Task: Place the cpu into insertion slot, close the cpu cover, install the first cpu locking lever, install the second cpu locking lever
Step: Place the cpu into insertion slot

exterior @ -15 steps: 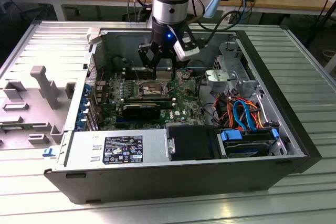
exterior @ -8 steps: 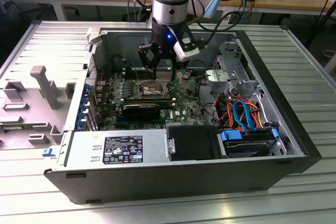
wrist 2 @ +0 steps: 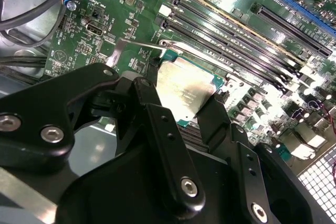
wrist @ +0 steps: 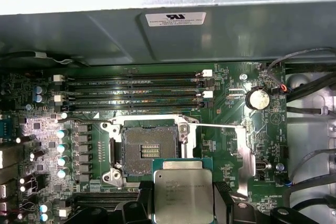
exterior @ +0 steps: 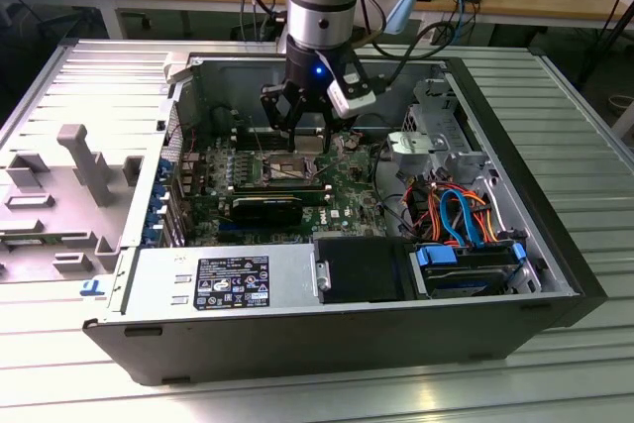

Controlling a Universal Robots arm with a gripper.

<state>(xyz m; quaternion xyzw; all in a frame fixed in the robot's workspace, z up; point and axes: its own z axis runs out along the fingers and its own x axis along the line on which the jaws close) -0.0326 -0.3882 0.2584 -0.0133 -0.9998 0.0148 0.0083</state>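
**Item 1. Gripper** [exterior: 302, 132]: black, two-fingered, on the arm's wrist, lowered inside the open computer case [exterior: 297, 349]. It is clamped on the cpu, with one finger against each of two opposite chip edges, as seen in both wrist views [wrist: 182, 199] [wrist 2: 184, 100].

**Item 2. Cpu** [wrist: 182, 184] [wrist 2: 185, 88]: flat square chip, dull silver top facing up, held level between the fingers [wrist: 145, 203]. It is off the board and not seated. In the first wrist view it overlaps the near rim of the insertion slot.

**Item 3. Insertion slot** [wrist: 148, 150] [exterior: 287, 167]: square socket on the motherboard [exterior: 349, 200], uncovered, with its dark centre and contact rows exposed.

**Item 4. Locking lever** [wrist: 215, 126]: thin metal rod running from a corner of the slot's rim across the board.

**Item 5. Memory slots** [wrist: 136, 90]: long, dark and parallel, lying between the insertion slot and the case wall.

**Item 6. Coin cell** [wrist: 258, 98]: near the board's edge, beside the lever's far end.

**Item 7. Power supply** [exterior: 218, 279]: along the case's near wall, towards the exterior view's left corner.

**Item 8. Drive bay** [exterior: 466, 266]: fitted with blue tabs and coloured cables, at the near corner on the exterior view's right.

**Item 9. Ribbed metal table** [exterior: 565, 364]: carries the case.
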